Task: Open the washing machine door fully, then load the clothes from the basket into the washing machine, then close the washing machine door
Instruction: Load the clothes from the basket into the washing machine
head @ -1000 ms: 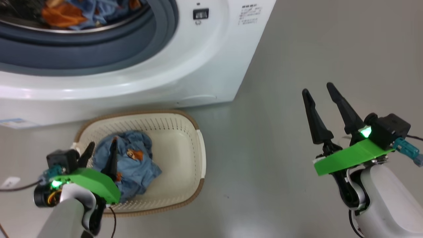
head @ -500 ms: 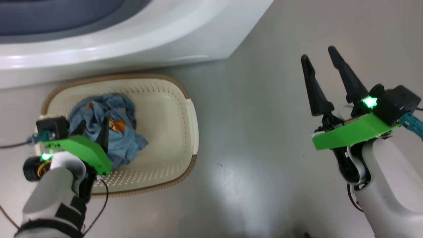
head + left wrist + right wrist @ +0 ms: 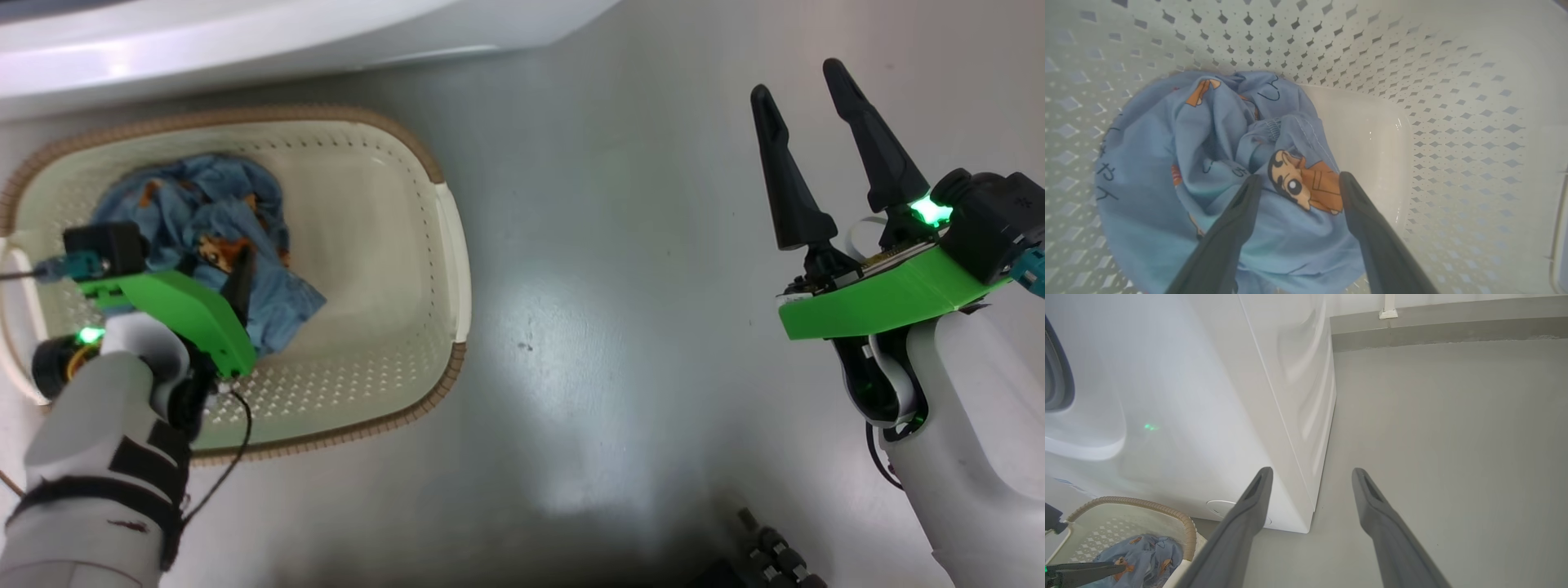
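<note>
The left gripper hung wide open and empty inside the basket. Its fingers straddled the clothes, which lay straight beneath the tips as a round crumpled heap with no clear long axis, bunched at one end of the basket. Whether the tips touched the fabric could not be told. The right gripper, likewise spread and empty, stood well apart over the floor beside the washer, so the left arm was nearer.

Washing machine mostly beyond top edge.
</note>
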